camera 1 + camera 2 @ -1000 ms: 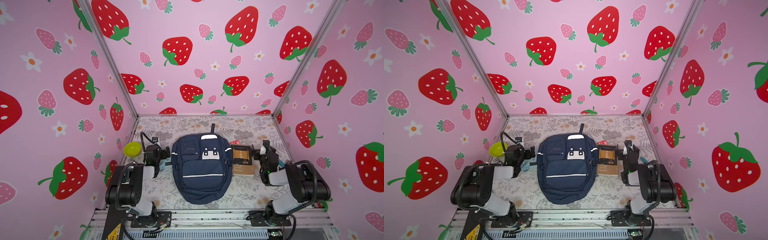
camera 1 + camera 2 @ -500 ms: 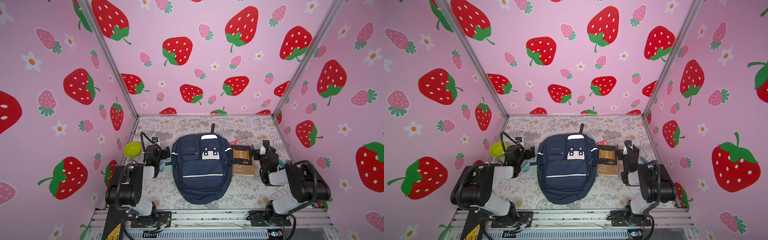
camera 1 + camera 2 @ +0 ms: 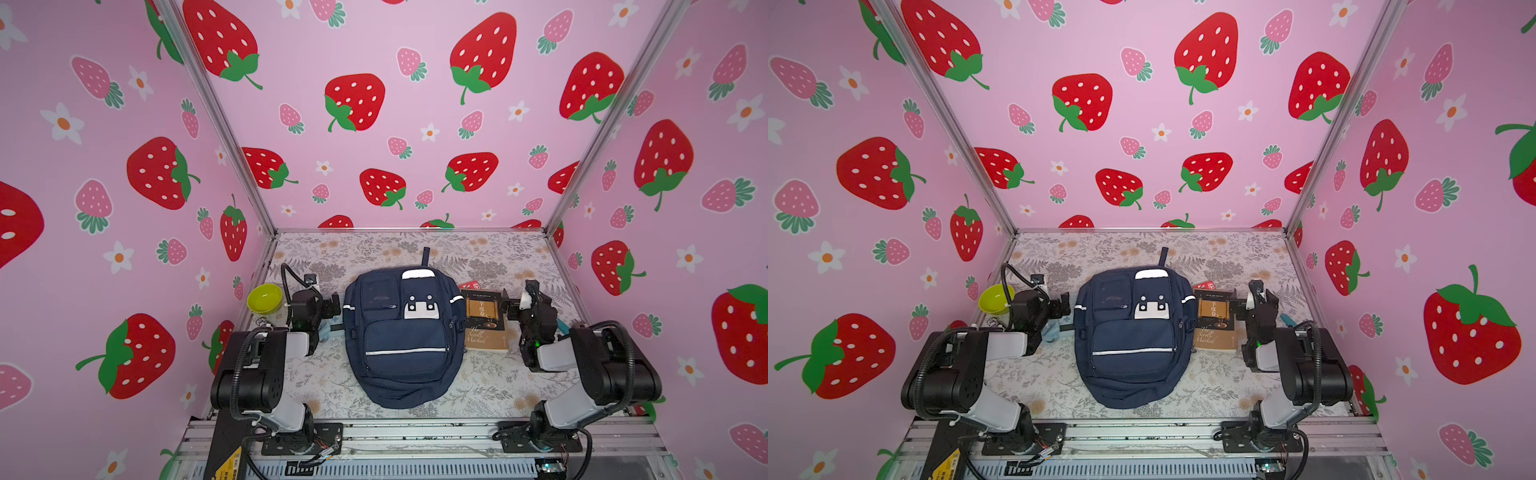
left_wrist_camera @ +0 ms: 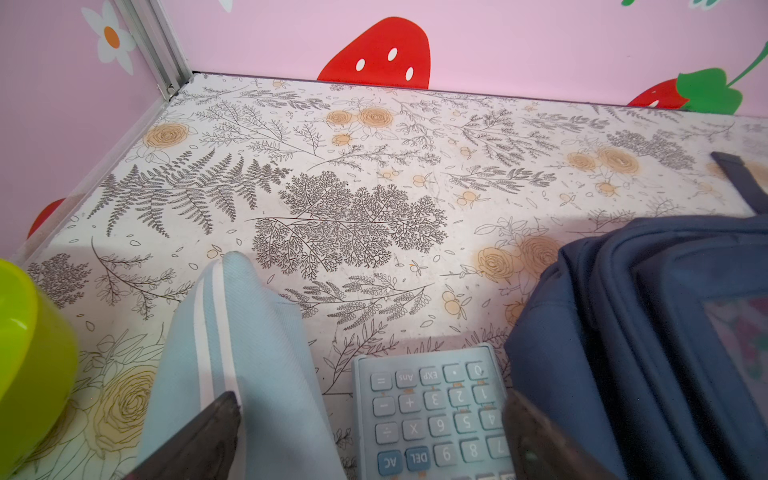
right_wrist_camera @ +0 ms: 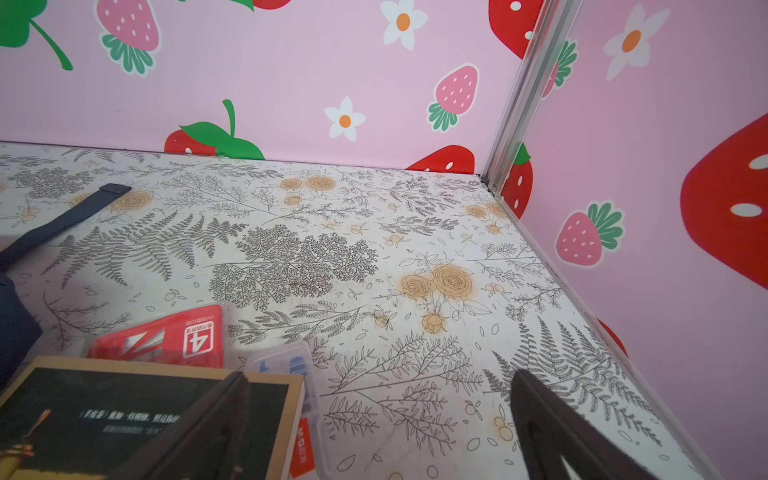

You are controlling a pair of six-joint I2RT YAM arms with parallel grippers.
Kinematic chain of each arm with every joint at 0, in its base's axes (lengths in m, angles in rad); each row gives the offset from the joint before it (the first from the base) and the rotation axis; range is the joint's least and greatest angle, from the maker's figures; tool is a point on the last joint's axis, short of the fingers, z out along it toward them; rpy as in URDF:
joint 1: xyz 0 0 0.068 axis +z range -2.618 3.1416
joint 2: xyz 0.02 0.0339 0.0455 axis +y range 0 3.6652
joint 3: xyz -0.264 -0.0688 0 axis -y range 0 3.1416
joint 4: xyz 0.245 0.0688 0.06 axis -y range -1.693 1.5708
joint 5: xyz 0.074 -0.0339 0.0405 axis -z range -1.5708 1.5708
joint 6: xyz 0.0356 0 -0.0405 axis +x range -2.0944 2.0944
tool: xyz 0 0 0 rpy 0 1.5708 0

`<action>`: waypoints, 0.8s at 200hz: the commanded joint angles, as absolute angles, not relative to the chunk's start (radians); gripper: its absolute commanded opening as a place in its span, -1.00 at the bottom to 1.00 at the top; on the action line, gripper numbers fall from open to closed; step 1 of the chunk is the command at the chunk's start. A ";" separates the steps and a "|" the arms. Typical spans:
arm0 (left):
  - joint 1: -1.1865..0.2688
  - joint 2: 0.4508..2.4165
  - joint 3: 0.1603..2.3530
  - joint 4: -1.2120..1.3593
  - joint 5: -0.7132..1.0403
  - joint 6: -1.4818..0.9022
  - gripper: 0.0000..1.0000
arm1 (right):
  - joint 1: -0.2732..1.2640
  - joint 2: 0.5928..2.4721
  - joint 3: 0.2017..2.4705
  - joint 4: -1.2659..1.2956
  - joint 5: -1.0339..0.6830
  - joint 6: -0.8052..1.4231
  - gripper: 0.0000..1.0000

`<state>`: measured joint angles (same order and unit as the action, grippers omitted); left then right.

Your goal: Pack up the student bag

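1. The student bag (image 3: pixel 405 336) lay flat, front face up, at the middle of the floral table (image 3: pixel 320 382), between the two arms; both top views showed it.
2. Its long axis ran from the near edge to the back wall; the top loop (image 3: pixel 425 254) pointed at the back wall; the base faced the near edge.
3. The left gripper (image 4: pixel 370 415) stood just beside the bag's left flank; jaws released, spread wide, grasping nothing; a calculator (image 4: pixel 432 411) showed between them.
4. The right gripper (image 5: pixel 378 399) stood at the bag's right, one finger over the book (image 3: pixel 484 322); jaws released, empty.
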<state>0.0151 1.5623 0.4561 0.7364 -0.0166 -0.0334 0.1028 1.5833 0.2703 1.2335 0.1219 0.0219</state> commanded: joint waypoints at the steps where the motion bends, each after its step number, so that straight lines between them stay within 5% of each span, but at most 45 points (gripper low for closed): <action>1: 0.012 1.513 0.498 0.659 -0.031 -0.034 0.99 | 0.117 1.539 0.283 1.228 0.178 0.016 0.99; 25: 0.002 1.410 0.804 0.145 -0.308 -0.200 0.99 | 0.184 1.329 0.647 0.433 0.382 0.147 0.99; 38: 0.011 1.357 0.954 -0.102 -0.283 -0.364 0.96 | 0.199 1.276 0.838 0.090 0.325 0.320 0.99; 62: -0.082 1.273 1.037 -0.239 -0.080 -0.526 0.90 | 0.178 1.150 0.702 0.112 0.205 0.698 0.99; 86: -0.347 1.265 1.097 -0.382 0.000 -0.433 0.87 | 0.136 1.124 0.646 0.049 -0.047 0.849 0.99; 128: -0.885 1.279 1.096 -0.581 -0.147 -0.237 0.94 | 0.418 1.174 0.801 -0.357 0.331 0.726 0.99; 160: -1.093 1.348 1.074 -0.653 -0.252 -0.206 0.99 | 0.437 1.144 0.811 -0.390 0.172 0.715 0.94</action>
<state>-1.0172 1.3243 1.0889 -0.5087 -0.1253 -0.2592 0.4385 1.1767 0.7639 -0.2668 0.2039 0.7067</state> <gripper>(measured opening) 0.994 0.992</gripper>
